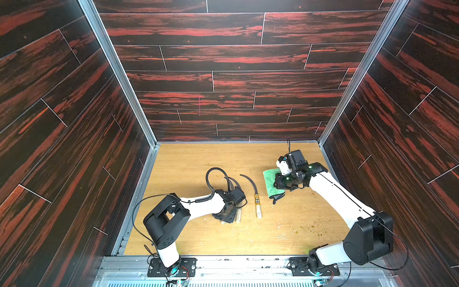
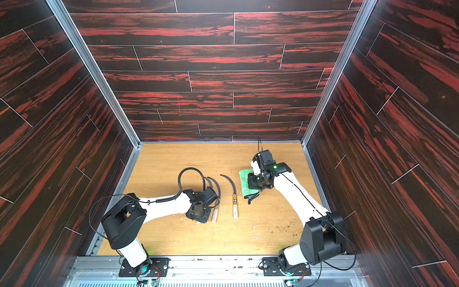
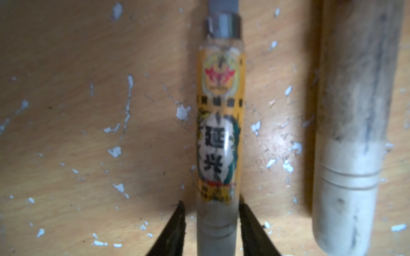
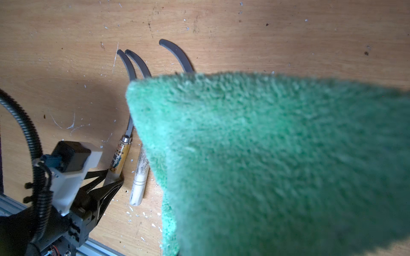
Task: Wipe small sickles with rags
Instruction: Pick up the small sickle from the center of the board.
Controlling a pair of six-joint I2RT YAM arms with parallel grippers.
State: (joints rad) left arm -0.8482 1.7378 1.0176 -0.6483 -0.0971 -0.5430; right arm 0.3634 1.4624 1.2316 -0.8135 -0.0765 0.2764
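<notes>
Three small sickles lie on the wooden table. One with a yellow label [image 1: 257,198] lies alone in the middle. My left gripper [image 3: 211,206] is low over the other two, its jaws open on either side of the labelled handle [image 3: 219,124], with a clear gap on one side. Beside it lies a plain pale handle [image 3: 352,155]. The two dark blades [image 1: 233,182] curve away behind the wrist. My right gripper [image 1: 277,184] is shut on the green fluffy rag [image 1: 270,184], which covers about half of the right wrist view [image 4: 266,166] and hides the fingers.
Dark red panelled walls close in the table on three sides, and a metal rail [image 1: 248,259] runs along the front. The left arm's black cable loop [image 1: 216,174] arches over the table. Crumbs [image 1: 310,231] dot the front right.
</notes>
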